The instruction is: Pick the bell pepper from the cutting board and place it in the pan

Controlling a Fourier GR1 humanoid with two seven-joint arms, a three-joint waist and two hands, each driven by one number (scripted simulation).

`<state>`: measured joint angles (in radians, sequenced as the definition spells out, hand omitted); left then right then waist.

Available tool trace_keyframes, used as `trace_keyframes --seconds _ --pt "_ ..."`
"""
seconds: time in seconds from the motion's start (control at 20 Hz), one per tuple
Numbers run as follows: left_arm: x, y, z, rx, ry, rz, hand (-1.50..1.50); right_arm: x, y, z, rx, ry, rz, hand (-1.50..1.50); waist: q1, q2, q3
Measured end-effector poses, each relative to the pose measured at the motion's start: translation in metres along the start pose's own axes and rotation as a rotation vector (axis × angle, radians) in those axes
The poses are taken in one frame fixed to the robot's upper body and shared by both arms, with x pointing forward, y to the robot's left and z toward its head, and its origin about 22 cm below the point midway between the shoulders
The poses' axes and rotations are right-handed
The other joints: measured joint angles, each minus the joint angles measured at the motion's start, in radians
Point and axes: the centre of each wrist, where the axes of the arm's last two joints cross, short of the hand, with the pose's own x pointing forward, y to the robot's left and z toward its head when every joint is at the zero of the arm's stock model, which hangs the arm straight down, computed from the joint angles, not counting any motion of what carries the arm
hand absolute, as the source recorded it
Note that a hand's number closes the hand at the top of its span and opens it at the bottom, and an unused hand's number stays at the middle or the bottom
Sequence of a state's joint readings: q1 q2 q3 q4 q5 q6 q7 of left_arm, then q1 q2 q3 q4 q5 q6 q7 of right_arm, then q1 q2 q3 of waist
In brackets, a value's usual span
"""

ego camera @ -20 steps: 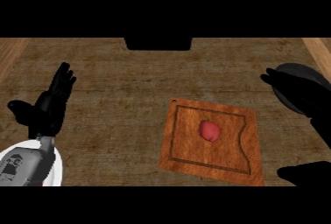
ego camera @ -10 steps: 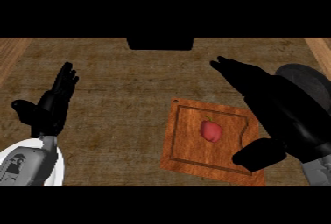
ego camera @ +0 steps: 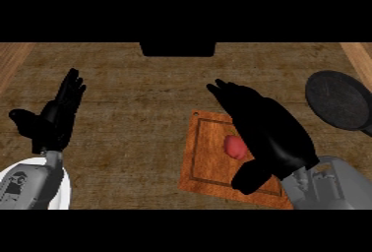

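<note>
One bell pepper [ego camera: 234, 146] on cutting board [ego camera: 207, 157], pan [ego camera: 338, 100] bare, right hand [ego camera: 265, 130] spread above, left hand [ego camera: 54, 118] open.

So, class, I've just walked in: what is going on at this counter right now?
The robot's right hand hangs open over the wooden cutting board, partly covering the red bell pepper, which lies on the board, not yet grasped. The dark pan waits at the right edge of the counter. The left hand rests open at the left, fingers up.

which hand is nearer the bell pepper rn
Right. The right hand is open above the cutting board, partly covering the bell pepper. The left hand rests open far off at the view's left.
</note>
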<state>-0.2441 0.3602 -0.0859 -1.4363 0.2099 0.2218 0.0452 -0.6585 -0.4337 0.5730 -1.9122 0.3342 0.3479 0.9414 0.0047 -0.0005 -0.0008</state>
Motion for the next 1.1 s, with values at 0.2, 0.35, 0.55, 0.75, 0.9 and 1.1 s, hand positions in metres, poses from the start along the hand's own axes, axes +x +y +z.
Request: trace_keyframes --seconds 0.2,0.35,0.55,0.75,0.9,1.1 --pt "-0.005 0.003 0.005 0.005 0.001 -0.005 0.00 -0.005 0.008 -0.006 -0.005 0.047 0.006 -1.50 -0.002 0.000 0.000" --pt "-0.001 -0.001 0.006 0.002 0.003 -0.001 0.00 -0.010 0.017 -0.012 -0.005 0.096 0.026 -1.50 -0.002 0.000 0.001" --pt "-0.001 0.010 0.000 0.000 0.005 0.004 0.00 -0.020 0.021 -0.018 0.018 0.136 0.032 -1.50 -0.003 0.000 0.001" --pt "-0.002 -0.002 0.002 0.003 -0.001 -0.003 0.00 -0.034 0.026 -0.022 0.068 0.153 0.038 -1.50 -0.004 0.000 0.001" --pt "-0.001 0.002 0.003 0.001 0.000 0.000 0.00 -0.039 0.037 -0.025 0.111 0.161 0.045 -1.50 -0.003 0.000 0.001" --pt "-0.002 -0.001 0.004 0.000 -0.006 -0.002 0.00 -0.038 0.045 -0.030 0.151 0.165 0.073 -1.50 -0.003 0.000 0.001"
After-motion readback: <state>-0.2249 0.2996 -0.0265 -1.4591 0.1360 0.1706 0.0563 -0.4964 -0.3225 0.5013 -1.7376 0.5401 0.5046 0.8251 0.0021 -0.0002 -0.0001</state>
